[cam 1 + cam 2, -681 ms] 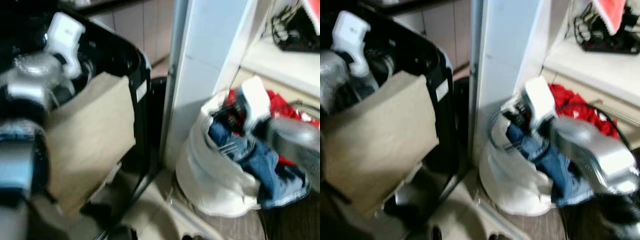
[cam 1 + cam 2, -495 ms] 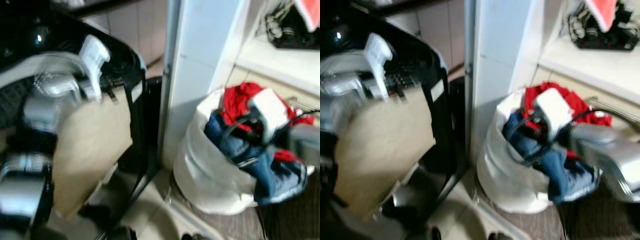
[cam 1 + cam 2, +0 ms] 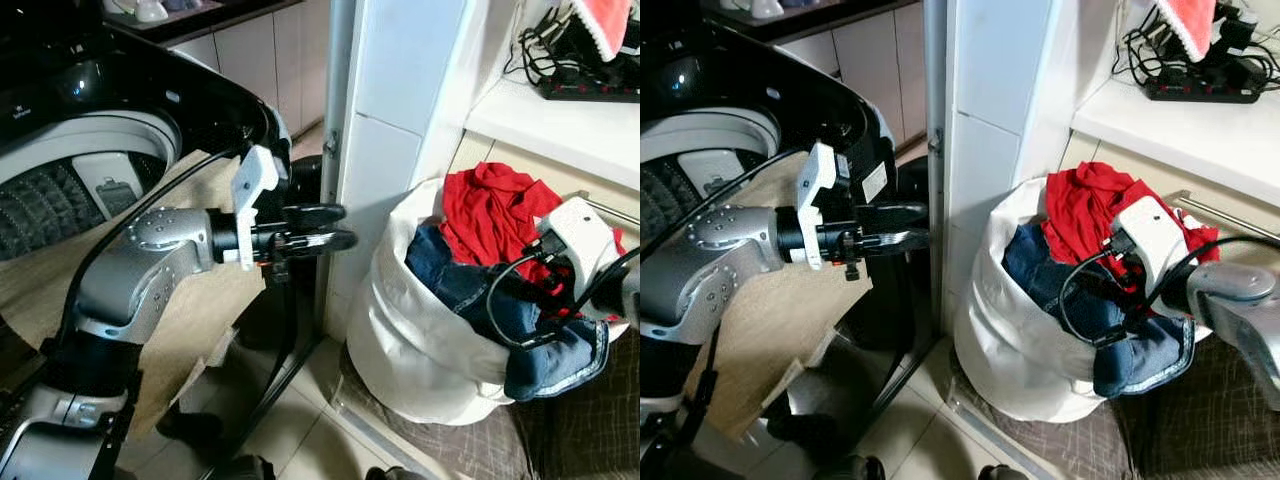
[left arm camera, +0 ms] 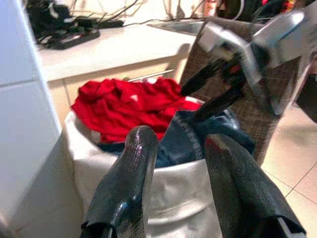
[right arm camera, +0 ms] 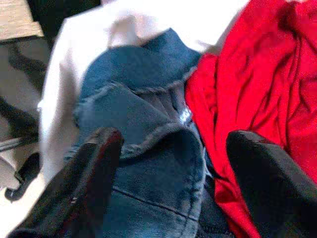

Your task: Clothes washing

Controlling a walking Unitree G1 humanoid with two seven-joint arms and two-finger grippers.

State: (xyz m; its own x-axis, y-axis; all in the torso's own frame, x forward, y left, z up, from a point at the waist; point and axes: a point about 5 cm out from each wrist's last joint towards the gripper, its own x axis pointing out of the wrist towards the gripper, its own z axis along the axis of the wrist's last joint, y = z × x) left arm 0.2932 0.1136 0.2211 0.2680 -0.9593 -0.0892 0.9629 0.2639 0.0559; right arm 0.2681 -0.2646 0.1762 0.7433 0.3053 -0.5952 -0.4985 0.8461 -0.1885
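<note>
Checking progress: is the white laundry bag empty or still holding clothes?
Holding clothes: the white laundry bag has a red garment and jeans piled above its rim.

laundry bag (image 3: 410, 330) white | shirt (image 3: 490, 210) red | jeans (image 3: 470, 290) blue (denim)

**Access to the laundry bag: open on top, hemmed at the sides**

White laundry bag (image 3: 420, 340) mouth faces up, open from above. Red garment (image 3: 495, 215) heaped at the back, blue jeans (image 3: 470, 290) at the front, spilling over the rim. White pillar (image 3: 385, 150) stands just beside the bag on the robot's left; shelf (image 3: 555, 120) overhangs behind. Right gripper (image 5: 171, 163), fingers spread, sits over the denim. Left gripper (image 3: 325, 228), fingers a little apart, hangs between washing machine (image 3: 120, 110) and pillar, in a narrow gap.
</note>
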